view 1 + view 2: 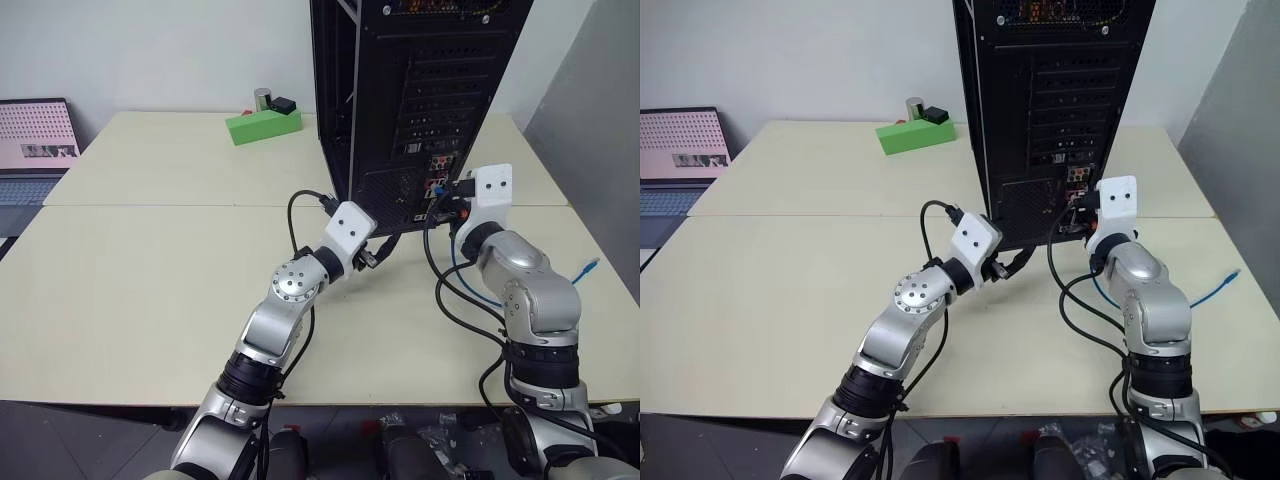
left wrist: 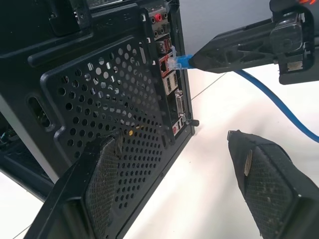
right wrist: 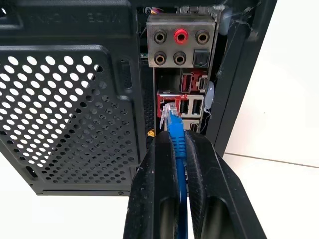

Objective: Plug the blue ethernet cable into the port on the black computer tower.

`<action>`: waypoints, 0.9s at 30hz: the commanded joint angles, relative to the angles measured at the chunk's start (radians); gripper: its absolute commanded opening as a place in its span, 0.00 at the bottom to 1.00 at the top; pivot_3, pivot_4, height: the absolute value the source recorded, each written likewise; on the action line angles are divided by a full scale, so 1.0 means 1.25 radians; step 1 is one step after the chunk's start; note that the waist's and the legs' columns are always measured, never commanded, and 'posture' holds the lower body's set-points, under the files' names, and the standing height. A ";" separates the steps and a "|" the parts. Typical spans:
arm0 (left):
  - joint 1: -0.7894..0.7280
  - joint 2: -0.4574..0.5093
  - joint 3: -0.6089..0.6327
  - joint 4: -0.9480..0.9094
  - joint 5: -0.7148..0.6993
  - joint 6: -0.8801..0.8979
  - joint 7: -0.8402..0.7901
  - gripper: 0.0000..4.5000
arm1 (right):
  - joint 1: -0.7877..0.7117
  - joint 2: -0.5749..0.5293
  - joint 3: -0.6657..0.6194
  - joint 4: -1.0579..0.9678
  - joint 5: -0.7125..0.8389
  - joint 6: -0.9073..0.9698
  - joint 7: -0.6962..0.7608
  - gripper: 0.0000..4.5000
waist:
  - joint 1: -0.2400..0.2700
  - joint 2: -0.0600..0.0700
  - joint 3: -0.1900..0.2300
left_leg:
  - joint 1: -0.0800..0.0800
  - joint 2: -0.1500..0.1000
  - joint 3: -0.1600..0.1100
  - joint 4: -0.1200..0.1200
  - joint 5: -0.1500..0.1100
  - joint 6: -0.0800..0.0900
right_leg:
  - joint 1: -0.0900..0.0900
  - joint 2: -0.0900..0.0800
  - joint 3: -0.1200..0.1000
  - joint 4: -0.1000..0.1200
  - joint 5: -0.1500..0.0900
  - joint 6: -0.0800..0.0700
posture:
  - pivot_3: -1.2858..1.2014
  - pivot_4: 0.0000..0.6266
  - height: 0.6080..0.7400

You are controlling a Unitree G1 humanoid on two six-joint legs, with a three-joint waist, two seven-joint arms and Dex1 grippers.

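Note:
The black computer tower (image 1: 420,100) stands upright on the far middle of the table, its rear panel facing me. My right gripper (image 3: 175,137) is shut on the blue ethernet cable (image 3: 178,149) just behind its clear-blue plug (image 3: 171,117). The plug's tip is at the mouth of the red-framed port (image 3: 166,101) in the rear connector cluster; I cannot tell how deep it sits. The rest of the cable (image 1: 470,285) trails over the table to its other plug (image 1: 590,266). My left gripper (image 2: 173,137) is open and empty beside the tower's lower mesh panel (image 2: 114,104).
A green block (image 1: 263,125) and a small cylinder sit at the back of the pale table (image 1: 150,280). A laptop (image 1: 35,140) stands at the far left. Thick black robot cables (image 1: 450,300) loop near my right arm.

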 commanded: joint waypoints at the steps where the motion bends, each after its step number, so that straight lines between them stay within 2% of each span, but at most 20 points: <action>1: -0.004 -0.004 0.006 -0.019 0.003 -0.020 0.006 0.79 | -0.029 -0.002 -0.002 -0.006 0.005 -0.024 0.004 0.00 | 0.000 0.000 0.000 | 0.000 0.000 0.000 0.000 0.000 0.000 | 0.000 0.000 0.000 0.000 0.000 0.000 | 0.52 0.24 1.00; 27: -0.001 -0.005 0.006 -0.023 0.005 -0.018 0.006 0.79 | -0.045 -0.005 0.005 0.042 -0.009 -0.057 0.008 0.00 | -0.002 0.000 0.000 | 0.000 0.000 0.000 0.000 0.000 0.000 | 0.000 0.000 0.000 0.000 0.000 0.000 | 0.52 0.24 1.00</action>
